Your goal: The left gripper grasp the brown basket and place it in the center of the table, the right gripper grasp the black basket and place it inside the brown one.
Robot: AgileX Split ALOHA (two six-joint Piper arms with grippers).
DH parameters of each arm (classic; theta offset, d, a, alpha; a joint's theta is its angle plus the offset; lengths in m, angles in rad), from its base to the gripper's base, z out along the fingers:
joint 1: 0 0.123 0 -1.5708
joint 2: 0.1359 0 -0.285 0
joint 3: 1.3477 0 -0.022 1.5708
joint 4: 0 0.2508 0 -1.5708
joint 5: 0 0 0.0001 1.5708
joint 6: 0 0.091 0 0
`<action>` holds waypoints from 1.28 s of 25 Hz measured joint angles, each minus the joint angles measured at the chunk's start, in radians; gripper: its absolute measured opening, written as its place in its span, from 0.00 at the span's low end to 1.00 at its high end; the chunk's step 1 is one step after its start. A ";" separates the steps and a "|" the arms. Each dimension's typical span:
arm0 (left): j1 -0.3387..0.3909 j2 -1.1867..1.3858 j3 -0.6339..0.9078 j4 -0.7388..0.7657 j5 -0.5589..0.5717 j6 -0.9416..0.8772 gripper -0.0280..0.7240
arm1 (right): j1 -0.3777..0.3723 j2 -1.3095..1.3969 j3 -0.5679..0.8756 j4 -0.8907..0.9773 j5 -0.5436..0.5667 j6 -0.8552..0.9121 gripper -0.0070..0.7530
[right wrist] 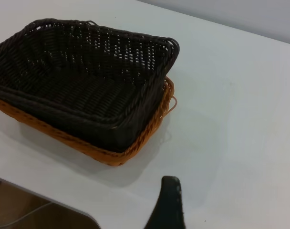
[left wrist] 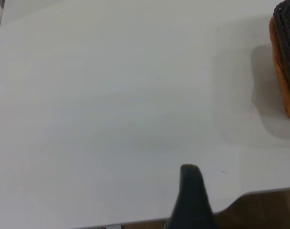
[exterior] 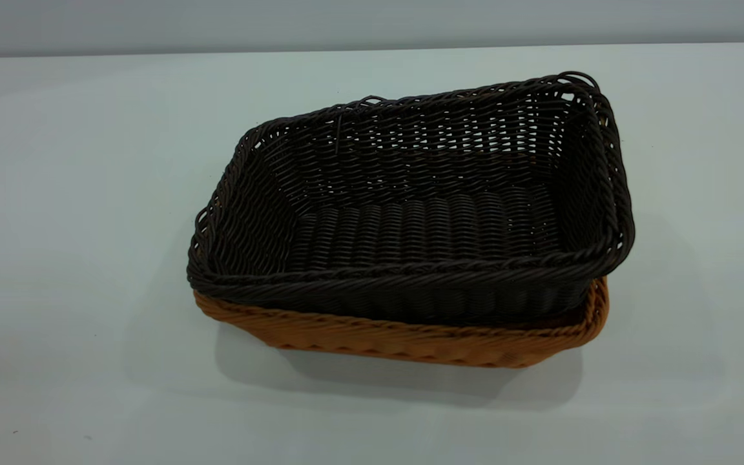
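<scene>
The black basket [exterior: 423, 213] sits nested inside the brown basket [exterior: 411, 342] near the middle of the table [exterior: 75, 194], tilted so that its far right corner rides higher than the near left one. Only the brown basket's braided rim and a strip of its near wall show beneath the dark weave.

The left gripper [left wrist: 191, 191] hangs over bare tabletop near the table's edge, well apart from the baskets, holding nothing; just one dark finger [left wrist: 192, 200] is in its wrist view, so whether the jaws are apart or together cannot be told. The right gripper [right wrist: 169, 202] is likewise off the baskets, near them, touching nothing, with a single ridged finger [right wrist: 168, 210] visible and its spread unclear.

Both baskets are rectangular woven wicker with braided rims, flared sides and small loop handles.
</scene>
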 joint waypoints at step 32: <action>0.000 0.000 0.000 0.001 0.000 0.000 0.70 | 0.000 0.000 0.009 -0.268 -0.034 0.381 0.78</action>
